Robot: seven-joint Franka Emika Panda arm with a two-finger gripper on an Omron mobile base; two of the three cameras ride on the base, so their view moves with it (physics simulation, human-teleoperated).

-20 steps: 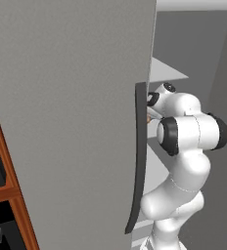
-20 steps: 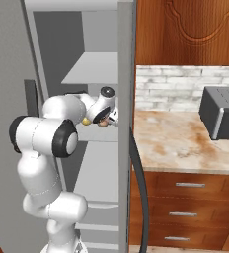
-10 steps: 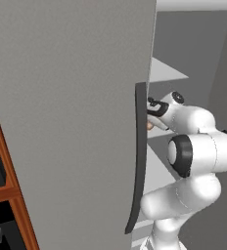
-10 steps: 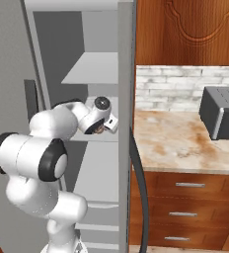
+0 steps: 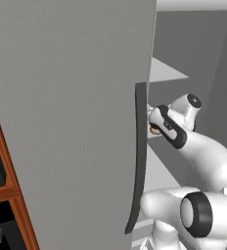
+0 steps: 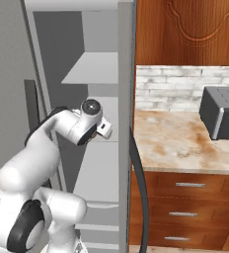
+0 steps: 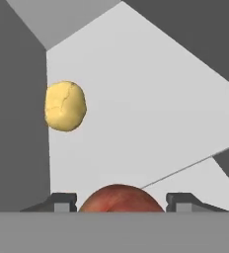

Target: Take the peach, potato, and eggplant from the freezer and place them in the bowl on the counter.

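My gripper is shut on the peach, a reddish-orange fruit that sits between the two dark fingertips at the bottom of the hand view. The pale-yellow potato lies on the light freezer shelf beyond it, close to the grey side wall. From the left base view the gripper is just inside the freezer, right behind the edge of the open door. The right base view shows the hand in front of the freezer's middle shelf. The eggplant and the bowl are out of view.
The door's long dark curved handle stands right beside the hand. Another freezer shelf hangs above it. To the right, the marbled counter over wooden drawers carries a dark boxy appliance.
The hand has come down and back a little inside the freezer with the peach still held. The elbow has swung low toward the base.
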